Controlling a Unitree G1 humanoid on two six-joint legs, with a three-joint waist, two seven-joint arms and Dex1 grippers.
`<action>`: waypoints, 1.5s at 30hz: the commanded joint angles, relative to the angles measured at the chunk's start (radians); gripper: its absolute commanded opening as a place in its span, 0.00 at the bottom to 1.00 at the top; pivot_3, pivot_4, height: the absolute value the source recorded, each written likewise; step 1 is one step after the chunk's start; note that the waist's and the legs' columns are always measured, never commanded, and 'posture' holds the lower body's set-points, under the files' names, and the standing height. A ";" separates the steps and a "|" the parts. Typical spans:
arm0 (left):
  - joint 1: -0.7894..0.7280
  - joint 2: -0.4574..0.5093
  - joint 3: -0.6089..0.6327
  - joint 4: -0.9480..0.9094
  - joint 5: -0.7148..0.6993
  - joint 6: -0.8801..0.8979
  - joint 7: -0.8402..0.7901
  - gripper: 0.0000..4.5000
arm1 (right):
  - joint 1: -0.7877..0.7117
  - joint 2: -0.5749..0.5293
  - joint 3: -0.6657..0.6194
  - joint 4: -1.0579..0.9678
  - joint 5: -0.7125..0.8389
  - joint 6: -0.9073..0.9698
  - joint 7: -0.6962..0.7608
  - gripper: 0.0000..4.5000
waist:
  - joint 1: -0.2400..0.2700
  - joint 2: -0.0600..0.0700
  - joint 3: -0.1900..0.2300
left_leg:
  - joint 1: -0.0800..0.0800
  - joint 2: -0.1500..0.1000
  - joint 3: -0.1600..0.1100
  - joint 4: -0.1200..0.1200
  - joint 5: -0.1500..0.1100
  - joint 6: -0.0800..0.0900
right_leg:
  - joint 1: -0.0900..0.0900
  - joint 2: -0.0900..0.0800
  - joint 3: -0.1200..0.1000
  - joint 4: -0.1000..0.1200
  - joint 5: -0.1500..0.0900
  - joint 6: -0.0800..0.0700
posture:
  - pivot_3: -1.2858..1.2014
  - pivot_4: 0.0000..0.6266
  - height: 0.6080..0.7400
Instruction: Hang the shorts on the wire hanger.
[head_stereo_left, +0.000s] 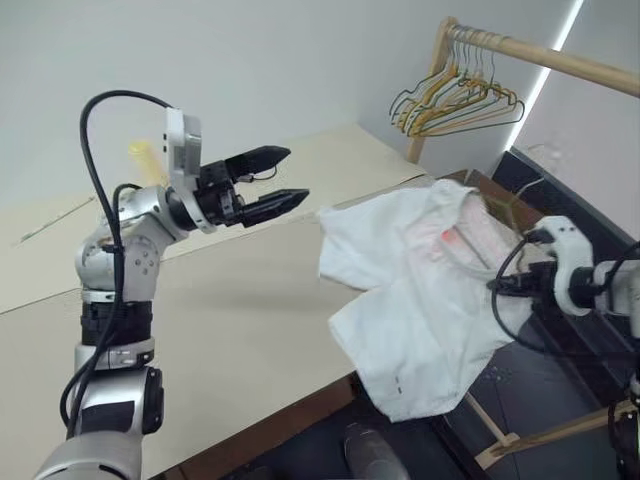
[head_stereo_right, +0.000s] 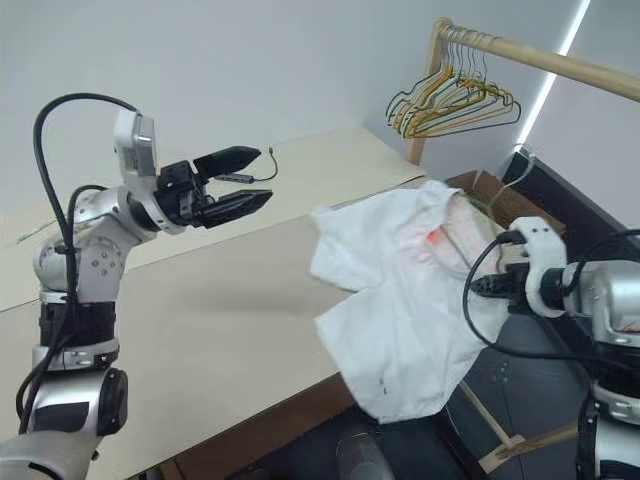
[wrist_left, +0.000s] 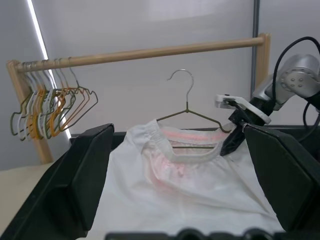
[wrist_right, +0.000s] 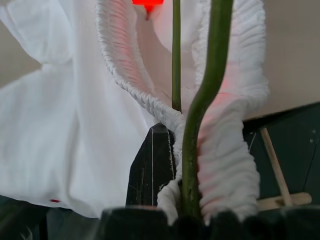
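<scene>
The white shorts hang in the air past the table's right edge, their gathered waistband threaded on the wire hanger, whose hook points up. My right gripper is shut on the hanger's wire at one shoulder, with a fold of waistband caught in the grip; one black finger shows beside the wire. My left gripper is open and empty, raised above the table, pointing across at the shorts and apart from them.
A beige table lies below my left arm. A wooden rail at the back right carries a bunch of yellow, green and dark hangers. Dark furniture stands behind the shorts, and a wooden frame below.
</scene>
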 joint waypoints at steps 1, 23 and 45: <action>-0.011 -0.003 0.006 -0.045 -0.029 0.007 0.028 1.00 | -0.141 -0.073 -0.023 0.148 0.021 0.015 -0.056 0.00 | -0.006 0.001 0.001 | 0.005 0.000 0.000 0.000 0.000 0.001 | 0.005 0.000 -0.001 -0.001 0.000 0.000 | 0.37 0.03 1.00; 0.028 0.035 -0.021 -0.082 -0.052 0.009 -0.001 1.00 | -0.842 -0.225 -0.130 1.243 -0.142 -0.264 -0.574 0.00 | -0.064 0.000 0.004 | 0.017 -0.003 0.005 -0.004 -0.008 0.009 | 0.027 -0.003 -0.001 -0.020 -0.004 0.009 | 0.37 0.05 1.00; 0.069 0.057 -0.025 -0.119 -0.067 0.031 -0.006 1.00 | -0.760 -0.218 -0.127 1.280 -0.138 -0.412 -0.669 0.00 | -0.091 -0.001 0.022 | 0.027 -0.003 0.006 -0.009 -0.009 0.010 | 0.048 -0.003 -0.001 -0.032 -0.010 0.021 | 0.37 0.06 1.00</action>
